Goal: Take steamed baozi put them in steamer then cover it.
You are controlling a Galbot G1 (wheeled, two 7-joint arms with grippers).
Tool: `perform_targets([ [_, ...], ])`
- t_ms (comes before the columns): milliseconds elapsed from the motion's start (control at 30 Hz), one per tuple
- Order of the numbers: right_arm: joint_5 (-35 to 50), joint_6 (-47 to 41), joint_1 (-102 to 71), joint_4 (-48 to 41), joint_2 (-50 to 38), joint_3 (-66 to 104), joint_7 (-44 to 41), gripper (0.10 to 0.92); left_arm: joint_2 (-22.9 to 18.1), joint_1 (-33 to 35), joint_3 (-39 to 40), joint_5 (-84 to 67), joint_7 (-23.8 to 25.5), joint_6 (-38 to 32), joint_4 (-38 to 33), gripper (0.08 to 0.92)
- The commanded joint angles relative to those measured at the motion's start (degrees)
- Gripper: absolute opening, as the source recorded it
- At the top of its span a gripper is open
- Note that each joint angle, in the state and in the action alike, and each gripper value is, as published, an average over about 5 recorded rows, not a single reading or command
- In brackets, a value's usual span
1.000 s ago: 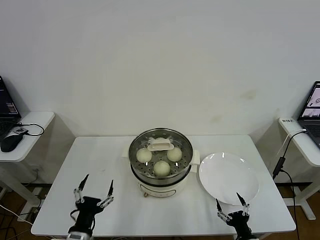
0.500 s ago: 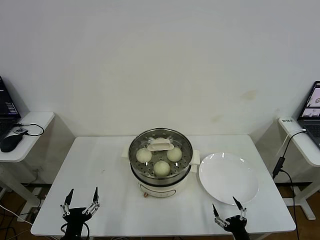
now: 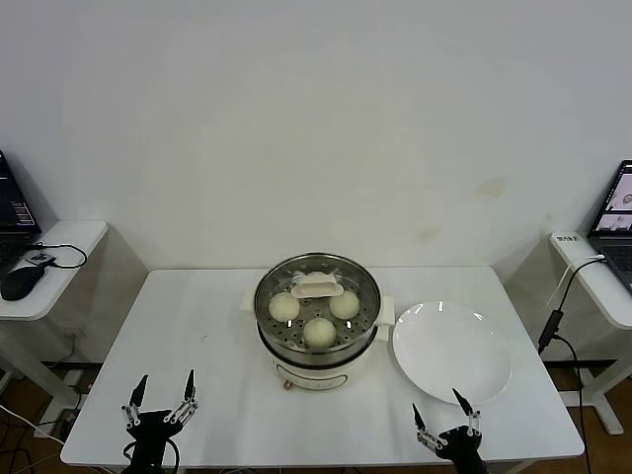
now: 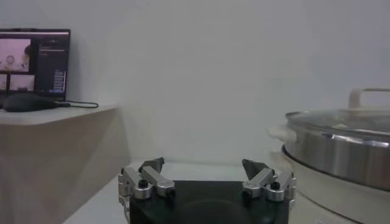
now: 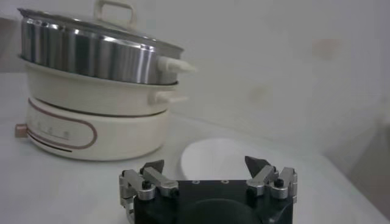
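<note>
- The steamer stands at the middle of the white desk, a shiny steel pot on a white electric base.
- The cover, clear glass with a metal rim and a cream-white bar handle, sits on top of the steamer.
- Through the glass three baozi can be seen on the perforated tray: one toward the robot, one on its left, one on its right. A fourth cannot be made out, as the handle hides the far part of the tray.
- A flat white plate lies on the desk just beside the steamer, on the robot's right, with nothing on it.
- The left gripper is held well up at the near edge of the desk, on the left, well apart from the steamer; its jaws are spread wide and hold nothing.
- The right gripper is low at the near edge on the right, just in front of the plate's near rim; its jaws are also spread wide and hold nothing.
- In the left wrist view the left gripper's two fingertips stand apart with only air between them, and the steamer's side shows beyond.
- In the right wrist view the steamer and the plate lie ahead of the parted jaws.
- Side tables with laptops stand at both sides of the room.
</note>
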Motion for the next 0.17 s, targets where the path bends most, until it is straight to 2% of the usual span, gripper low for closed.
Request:
perform_targets([
  [33, -0.31, -0.68, -0.88, 1.08, -0.12, 0.13, -0.43, 0.823, -0.36, 0.02, -0.37, 0.45, 0.76, -1.06, 0.77, 0.823],
  [167, -1.00, -0.51, -0.97, 0.98, -0.08, 0.37, -0.74, 0.822, -0.41, 0.44, -0.56, 1.28, 1.00, -1.62, 0.80, 0.823],
])
